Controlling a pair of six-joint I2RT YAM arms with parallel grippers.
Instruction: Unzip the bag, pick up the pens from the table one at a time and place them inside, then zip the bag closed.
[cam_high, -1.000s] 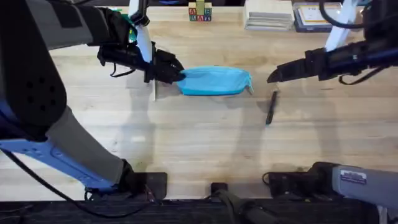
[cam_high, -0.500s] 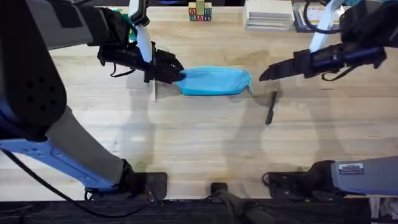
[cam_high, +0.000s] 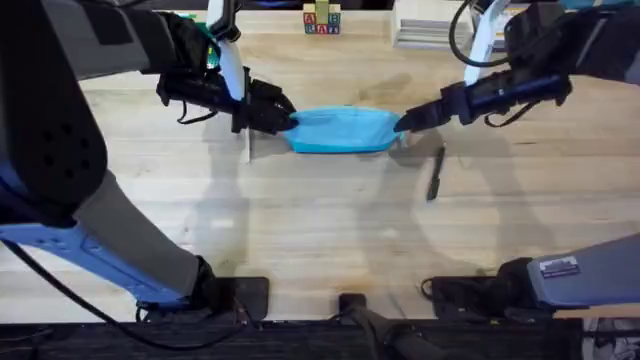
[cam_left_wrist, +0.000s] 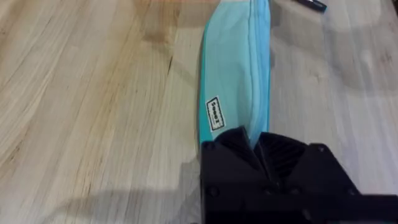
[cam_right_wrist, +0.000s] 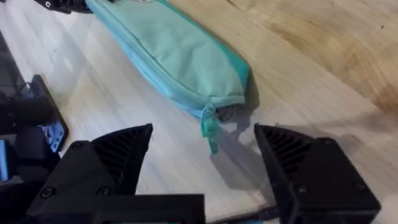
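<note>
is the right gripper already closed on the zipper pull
No, in the right wrist view the right gripper stands open, its fingers apart on either side of the zipper pull of the bag.

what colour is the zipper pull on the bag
Light teal, matching the bag; the zipper pull shows best in the right wrist view.

Bag (cam_high: 342, 130) on table (cam_high: 320, 230), mid-back; left pincer (cam_high: 287, 120) at its left end, right pincer (cam_high: 405, 122) at right; pen (cam_high: 436, 172) right-front.
</note>
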